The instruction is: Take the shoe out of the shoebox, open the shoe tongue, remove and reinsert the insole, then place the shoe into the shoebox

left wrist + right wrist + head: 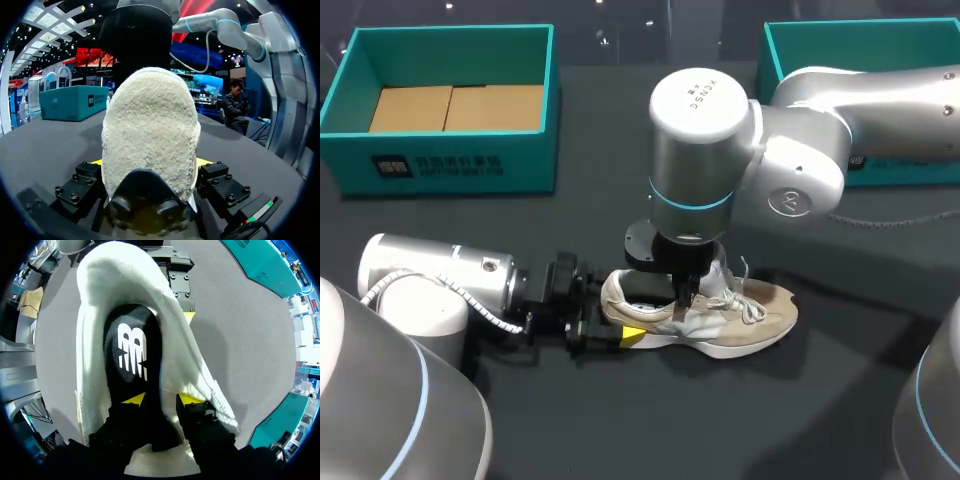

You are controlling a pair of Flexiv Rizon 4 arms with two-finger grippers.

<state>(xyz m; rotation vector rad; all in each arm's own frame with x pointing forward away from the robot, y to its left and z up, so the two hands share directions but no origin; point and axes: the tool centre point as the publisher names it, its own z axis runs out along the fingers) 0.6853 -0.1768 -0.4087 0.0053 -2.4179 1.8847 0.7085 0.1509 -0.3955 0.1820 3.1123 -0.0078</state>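
A beige sneaker with a white sole lies on the dark table, toe to the right. My left gripper comes in low from the left and is shut on its heel. In the left wrist view the fuzzy heel fills the space between that gripper's fingers. My right gripper points straight down into the shoe's opening. In the right wrist view its fingers stand apart, open, just above the black insole, which lies inside the white-lined shoe.
A teal shoebox with cardboard inside stands at the back left, also seen as a teal box in the left wrist view. A second teal box stands at the back right. My right arm's big elbow hangs over the table's middle.
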